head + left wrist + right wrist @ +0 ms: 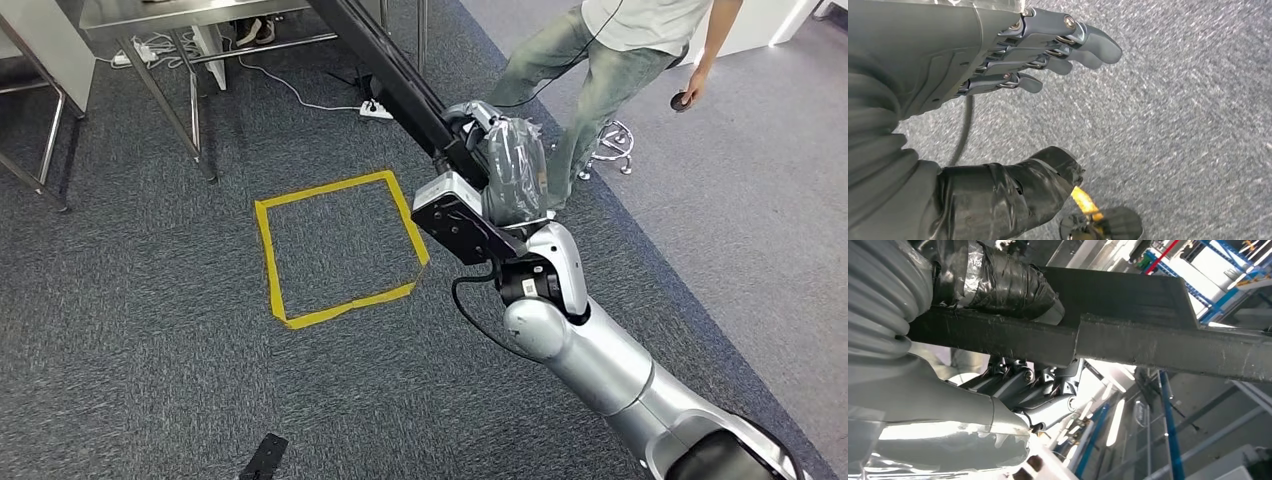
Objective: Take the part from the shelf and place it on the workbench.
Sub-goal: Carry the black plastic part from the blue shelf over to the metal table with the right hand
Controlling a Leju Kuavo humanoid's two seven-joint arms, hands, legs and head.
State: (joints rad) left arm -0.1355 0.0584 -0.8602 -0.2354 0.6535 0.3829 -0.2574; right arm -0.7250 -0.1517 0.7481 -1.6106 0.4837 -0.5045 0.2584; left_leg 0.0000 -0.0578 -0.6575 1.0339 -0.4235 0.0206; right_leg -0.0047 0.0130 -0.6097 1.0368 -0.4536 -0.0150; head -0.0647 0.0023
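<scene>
The part (392, 78) is a long black bar that slants from the top of the head view down to my right hand (512, 168). That hand, wrapped in clear plastic, grips the bar's lower end above the carpet. In the right wrist view the bar (1148, 340) crosses the picture, with the taped thumb on one side and the fingers (1038, 390) curled around the other. My left hand (998, 50) hangs over grey carpet with its fingers stretched out and nothing in it.
A yellow tape square (272, 260) marks the carpet left of my right arm. Metal table legs (190, 110) and a power strip (377, 108) stand at the far side. A person (600, 70) stands at the upper right. A small black object (263, 458) lies near the lower edge.
</scene>
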